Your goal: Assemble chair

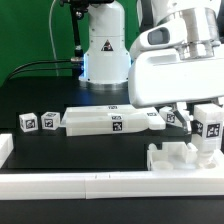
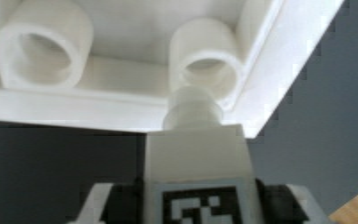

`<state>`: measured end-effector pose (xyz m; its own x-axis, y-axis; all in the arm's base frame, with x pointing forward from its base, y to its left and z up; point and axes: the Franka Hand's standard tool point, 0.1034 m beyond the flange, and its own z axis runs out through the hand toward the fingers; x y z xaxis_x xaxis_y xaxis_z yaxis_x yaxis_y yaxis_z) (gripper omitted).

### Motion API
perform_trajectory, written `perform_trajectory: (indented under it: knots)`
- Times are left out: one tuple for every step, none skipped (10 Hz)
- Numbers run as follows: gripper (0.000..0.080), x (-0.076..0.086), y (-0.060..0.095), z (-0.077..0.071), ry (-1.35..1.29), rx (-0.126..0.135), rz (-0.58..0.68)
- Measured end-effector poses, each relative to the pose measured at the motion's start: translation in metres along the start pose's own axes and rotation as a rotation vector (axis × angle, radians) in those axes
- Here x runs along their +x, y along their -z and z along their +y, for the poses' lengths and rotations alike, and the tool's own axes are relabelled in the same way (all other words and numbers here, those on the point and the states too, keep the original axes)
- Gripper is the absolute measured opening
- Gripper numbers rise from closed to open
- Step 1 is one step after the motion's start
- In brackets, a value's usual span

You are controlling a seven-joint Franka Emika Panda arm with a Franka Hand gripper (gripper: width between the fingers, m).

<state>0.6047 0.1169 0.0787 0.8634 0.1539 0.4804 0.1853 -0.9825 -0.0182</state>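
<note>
My gripper is at the exterior view's right, shut on a short white chair leg that bears a black-and-white tag. In the wrist view the leg sits between the dark fingers of the gripper. Its narrow tip touches or nearly touches the mouth of one round socket in a white notched chair piece. A second socket lies beside the first. That notched piece rests on the table just under the gripper.
Loose white chair parts lie in a row across the table: two small tagged blocks, a long slab and further pieces. A plain white border rail runs along the front. The robot base stands behind.
</note>
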Motion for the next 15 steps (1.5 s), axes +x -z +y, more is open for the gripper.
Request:
perform_trajectory:
  knots:
    - [0.0281, -0.002, -0.001, -0.003, 0.004, 0.003, -0.004]
    - [0.0281, -0.003, -0.002, -0.008, 0.008, 0.006, -0.007]
    - [0.0281, -0.004, -0.002, -0.012, 0.012, 0.010, -0.012]
    - [0.0281, -0.004, -0.003, -0.010, 0.012, 0.008, -0.011]
    - [0.0281, -0.004, -0.003, -0.008, 0.013, 0.006, -0.011]
    - [0.0281, -0.004, -0.003, -0.006, 0.011, 0.005, -0.012]
    - [0.0281, -0.005, -0.003, -0.003, 0.009, 0.003, -0.014]
    - [0.0281, -0.005, -0.003, 0.002, 0.009, -0.001, -0.014]
    - [0.0281, -0.006, -0.004, 0.005, 0.007, -0.003, -0.015]
    - [0.0281, -0.010, -0.008, 0.004, 0.007, -0.002, -0.021]
    - [0.0281, -0.013, -0.011, 0.001, 0.010, 0.000, -0.028]
    - [0.0281, -0.013, -0.012, 0.000, 0.011, 0.001, -0.024]
    - [0.0281, -0.012, -0.012, 0.000, 0.011, 0.000, -0.020]
    - [0.0281, -0.011, -0.012, 0.001, 0.011, -0.002, -0.014]
    - [0.0281, -0.011, -0.013, 0.001, 0.011, -0.003, -0.007]
